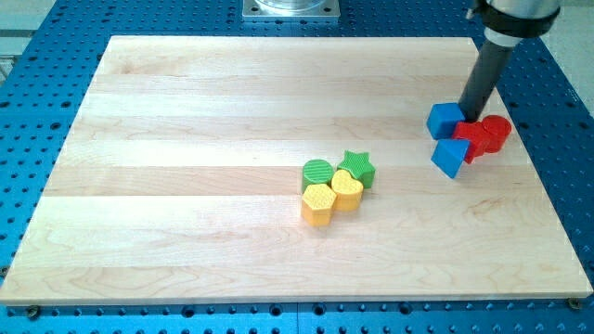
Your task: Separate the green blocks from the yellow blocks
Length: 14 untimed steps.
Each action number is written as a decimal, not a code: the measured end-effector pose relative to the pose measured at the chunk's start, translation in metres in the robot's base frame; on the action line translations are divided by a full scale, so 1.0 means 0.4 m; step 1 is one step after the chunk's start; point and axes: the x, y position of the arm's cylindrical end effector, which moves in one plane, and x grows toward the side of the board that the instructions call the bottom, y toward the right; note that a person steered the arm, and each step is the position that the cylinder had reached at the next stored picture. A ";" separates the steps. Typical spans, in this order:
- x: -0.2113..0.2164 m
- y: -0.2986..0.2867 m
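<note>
A green round block (317, 172) and a green star block (357, 166) sit near the board's middle. A yellow hexagon block (317, 205) and a yellow heart block (347, 192) lie just below them, all touching in one cluster. My tip (472, 118) stands at the view's upper right, far from that cluster. It is just behind the blue and red blocks there; whether it touches them I cannot tell.
A blue cube (445, 120), a second blue block (450, 157), a red block (473, 140) and a red cylinder (497, 132) cluster at the right. The wooden board (186, 186) lies on a blue perforated table (28, 121).
</note>
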 end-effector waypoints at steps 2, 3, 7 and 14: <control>-0.087 -0.186; -0.162 -0.269; 0.188 -0.269; 0.308 -0.573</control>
